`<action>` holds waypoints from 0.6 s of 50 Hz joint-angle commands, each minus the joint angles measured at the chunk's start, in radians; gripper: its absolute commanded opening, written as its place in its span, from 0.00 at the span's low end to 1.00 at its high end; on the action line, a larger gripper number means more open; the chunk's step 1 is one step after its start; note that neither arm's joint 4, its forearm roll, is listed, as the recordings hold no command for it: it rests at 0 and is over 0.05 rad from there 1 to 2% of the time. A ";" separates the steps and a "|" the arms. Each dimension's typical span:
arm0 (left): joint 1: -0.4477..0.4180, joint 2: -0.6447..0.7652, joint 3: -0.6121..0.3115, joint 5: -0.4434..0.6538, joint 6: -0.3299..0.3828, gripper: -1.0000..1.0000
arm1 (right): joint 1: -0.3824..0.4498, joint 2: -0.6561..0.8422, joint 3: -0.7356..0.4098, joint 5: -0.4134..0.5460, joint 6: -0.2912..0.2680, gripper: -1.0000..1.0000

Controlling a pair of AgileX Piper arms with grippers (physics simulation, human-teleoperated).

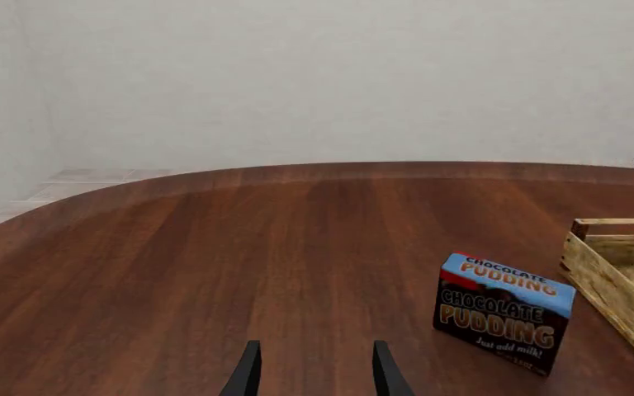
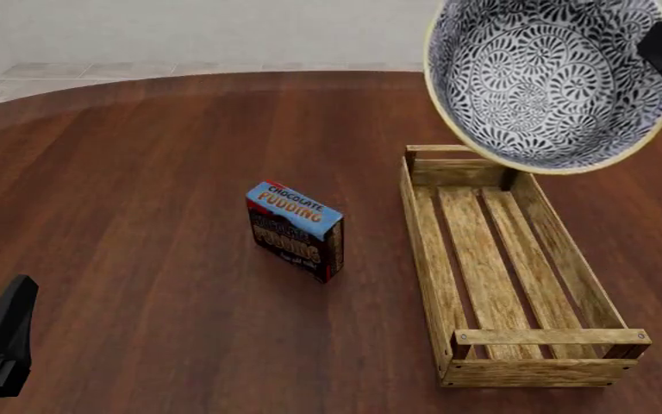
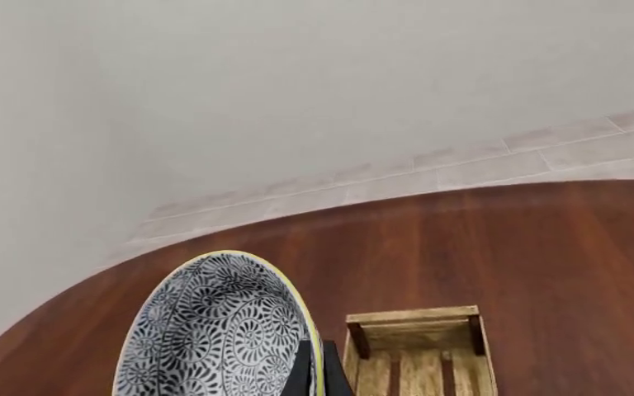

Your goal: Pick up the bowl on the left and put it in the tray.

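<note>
Right gripper [image 3: 314,373] pinching bowl [image 2: 544,78] rim (aloft)

We see even, soft, bright light with no glare anywhere. Around the pudding box [image 2: 296,229] the table [image 2: 135,216] carries only a faint sheen and hardly any shadow. Every view renders sharp, without blur or edge distortion.

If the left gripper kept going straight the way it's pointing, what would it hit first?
Probably bare table. The left gripper is open and aims past the chocolate pudding box, though depth is hard to judge.
</note>
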 commanded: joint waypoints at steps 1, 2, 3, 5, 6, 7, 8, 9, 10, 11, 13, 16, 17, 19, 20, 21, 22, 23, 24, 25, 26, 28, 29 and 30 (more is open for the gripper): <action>0.000 0.000 0.000 0.000 0.000 1.00 | -0.019 -0.034 0.023 0.008 0.004 0.00; 0.000 0.000 0.000 0.000 0.000 1.00 | -0.020 -0.036 0.025 0.009 0.004 0.00; 0.000 0.000 0.000 0.000 0.000 1.00 | -0.022 -0.039 0.026 0.011 0.007 0.00; 0.000 0.000 0.000 0.000 0.000 1.00 | -0.024 -0.041 0.028 0.011 0.006 0.00; 0.000 0.000 0.000 0.000 0.000 1.00 | -0.026 -0.041 0.030 0.012 0.010 0.00; 0.000 0.000 0.000 0.000 0.000 1.00 | -0.026 -0.041 0.030 0.012 0.010 0.00; 0.000 0.000 0.000 0.000 0.000 1.00 | -0.028 -0.043 0.032 0.013 0.008 0.00; 0.000 0.000 0.000 0.000 0.000 1.00 | -0.029 -0.045 0.033 0.014 0.008 0.00; 0.000 0.000 0.000 0.000 0.000 1.00 | -0.030 -0.047 0.035 0.015 0.012 0.00; 0.000 0.000 0.000 0.000 0.000 1.00 | -0.033 -0.048 0.038 0.015 0.015 0.00; 0.000 0.000 0.000 0.000 0.000 1.00 | -0.038 -0.053 0.047 0.014 0.020 0.00; 0.000 0.000 0.000 0.000 0.000 1.00 | -0.041 -0.058 0.055 0.011 0.016 0.00; 0.000 0.000 0.000 0.000 0.000 1.00 | -0.044 -0.057 0.059 0.009 0.014 0.00; 0.000 0.000 0.000 0.000 0.000 1.00 | -0.045 -0.058 0.065 0.007 0.013 0.00; 0.000 0.000 0.000 0.000 0.000 1.00 | -0.045 -0.059 0.066 0.009 0.013 0.00; 0.000 0.000 0.000 0.000 0.000 1.00 | -0.046 -0.062 0.069 0.011 0.015 0.00; 0.000 0.000 0.000 0.000 0.000 1.00 | -0.045 -0.064 0.071 0.011 0.013 0.00; 0.000 0.000 0.000 0.000 0.000 1.00 | -0.047 -0.065 0.074 0.010 0.012 0.00; 0.000 0.000 0.000 0.000 0.000 1.00 | -0.052 -0.063 0.077 0.007 0.014 0.00; 0.000 0.000 0.000 0.000 0.000 1.00 | -0.059 -0.062 0.080 0.004 0.013 0.00; 0.000 0.000 0.000 0.000 0.000 1.00 | -0.060 -0.062 0.082 0.003 0.014 0.00; 0.000 0.000 0.000 0.000 0.000 1.00 | -0.061 -0.068 0.089 0.006 0.013 0.00; 0.000 0.000 0.000 0.000 0.000 1.00 | -0.061 -0.068 0.089 0.006 0.013 0.00; 0.000 0.000 0.000 0.000 0.000 1.00 | -0.063 -0.070 0.095 0.006 0.016 0.00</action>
